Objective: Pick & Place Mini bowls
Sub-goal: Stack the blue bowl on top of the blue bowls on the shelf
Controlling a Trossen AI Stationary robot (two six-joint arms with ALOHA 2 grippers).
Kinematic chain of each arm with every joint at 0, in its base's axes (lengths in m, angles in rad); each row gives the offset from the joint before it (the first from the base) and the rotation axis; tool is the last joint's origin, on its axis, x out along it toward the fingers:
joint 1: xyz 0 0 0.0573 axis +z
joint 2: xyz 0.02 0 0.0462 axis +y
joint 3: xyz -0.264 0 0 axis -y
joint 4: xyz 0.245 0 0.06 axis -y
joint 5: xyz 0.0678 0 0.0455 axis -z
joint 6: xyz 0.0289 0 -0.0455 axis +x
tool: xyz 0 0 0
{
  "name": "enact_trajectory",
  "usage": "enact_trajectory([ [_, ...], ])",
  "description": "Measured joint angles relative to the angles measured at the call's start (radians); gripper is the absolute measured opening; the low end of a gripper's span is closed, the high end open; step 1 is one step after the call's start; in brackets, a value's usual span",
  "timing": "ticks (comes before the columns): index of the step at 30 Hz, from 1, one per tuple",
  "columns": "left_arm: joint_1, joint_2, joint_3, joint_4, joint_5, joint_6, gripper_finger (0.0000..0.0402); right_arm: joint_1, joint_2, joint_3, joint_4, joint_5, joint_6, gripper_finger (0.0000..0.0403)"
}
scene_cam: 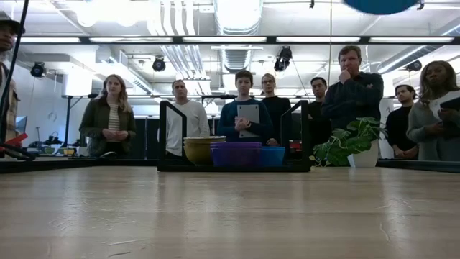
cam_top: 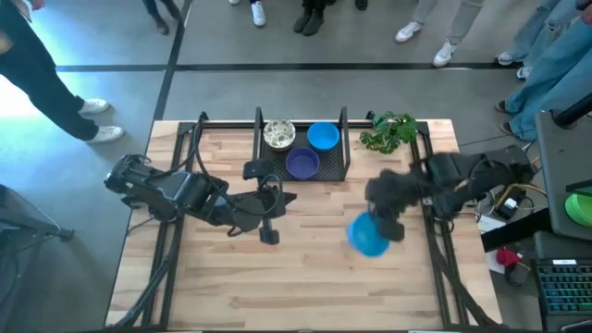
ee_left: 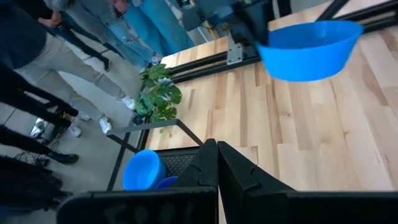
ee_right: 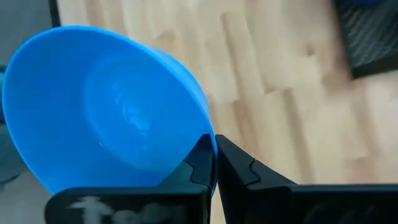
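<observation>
A bright blue mini bowl [cam_top: 368, 237] [ee_left: 308, 48] hangs well above the table at the right, with my right gripper [cam_top: 381, 228] [ee_right: 212, 149] shut on it; in the low view only its underside [scene_cam: 381, 6] shows at the top edge. Three more mini bowls sit in the black mesh tray [cam_top: 340, 159] at the far middle: a speckled one [cam_top: 278, 135], a blue one [cam_top: 323, 136] and a purple one [cam_top: 302, 164]. My left gripper [cam_top: 285, 198] [ee_left: 216, 157] hovers shut and empty just in front of the tray. My right gripper pinches the blue bowl's rim [ee_right: 206, 138], one finger inside the bowl and one outside its wall. The fingers come from above, slanting down. The bowl is lifted clear of the table, its open side up and a little tilted.
A green leafy plant [cam_top: 388, 131] stands at the far right next to the tray. Black frame rails run along both sides of the wooden table. Several people stand beyond the far edge. Bare wood lies in the table's near half.
</observation>
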Motion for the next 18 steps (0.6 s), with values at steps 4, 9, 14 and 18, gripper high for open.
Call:
enact_trajectory([
  [4, 0.002, -0.001, 0.000, 0.001, -0.030, -0.017, 0.0000, -0.155, 0.033, 0.069, -0.013, -0.026, -0.144, 0.0008],
  [9, 0.003, -0.001, 0.000, 0.001, -0.042, -0.035, 0.0000, -0.347, 0.124, 0.158, -0.016, -0.032, -0.323, 0.0008],
  [14, 0.003, -0.002, 0.000, 0.001, -0.042, -0.044, 0.0000, -0.541, 0.251, 0.274, -0.020, -0.141, -0.503, 0.0008],
  [18, 0.003, -0.002, 0.000, 0.001, -0.070, -0.047, 0.0000, -0.658, 0.373, 0.407, -0.060, -0.185, -0.622, 0.0008],
])
